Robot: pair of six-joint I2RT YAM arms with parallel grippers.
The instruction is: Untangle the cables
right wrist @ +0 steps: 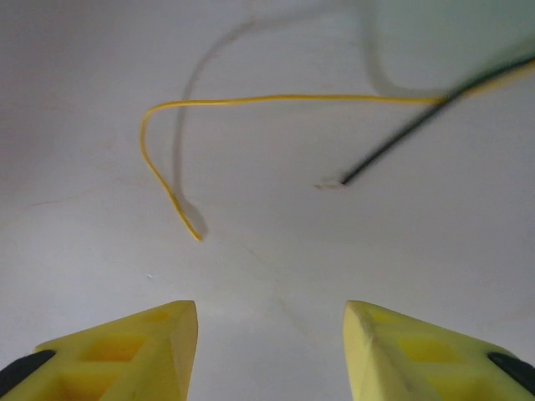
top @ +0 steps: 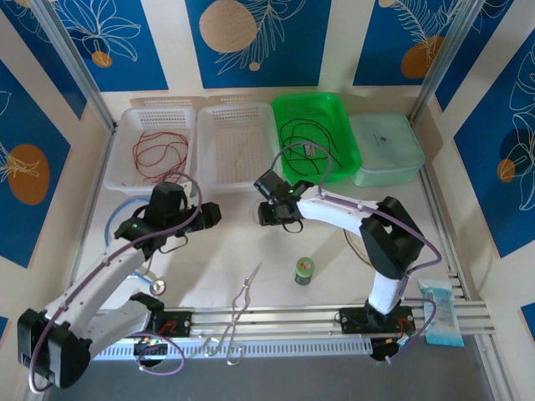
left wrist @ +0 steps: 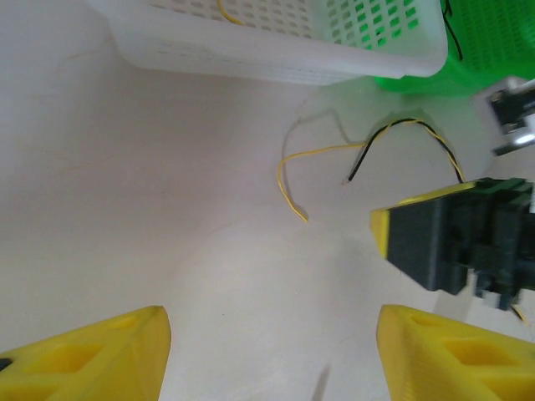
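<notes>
Obs. Both my grippers hover over the worktop [left wrist: 125, 209], facing each other just off the near edge of the middle white basket [left wrist: 276, 50]. Left gripper [left wrist: 272, 359]: jaws apart, nothing between them. Right gripper [right wrist: 272, 351]: jaws apart as well, pads bare.

Task thing: a yellow wire [right wrist: 251, 99] and a black wire [right wrist: 401, 142] lie loose on the worktop between that basket edge and my right gripper, near the green basket's [left wrist: 435, 71] near-left corner. They meet toward the right; I cannot tell whether they cross or only touch.

Risks, as I judge them:
- Wires are hair-fine and limp, so my right jaws may shut on air or flick a free end aside
- A pinch where the two meet would take both and drag the knot tighter
- My grippers sit near each other, so a reach from either could knock the other

Views compared: the top camera shows red wires [top: 159, 153] in the left white basket [top: 134, 121], tan wires [top: 238, 159] in the middle one and sorted black cables [top: 311, 138] in the green one, but the loose pair hardly reads there. My left wrist shows the black wire arching toward my right gripper. My right wrist shows that wire's bare tip and the shadows that suggest both ends stand off the surface
</notes>
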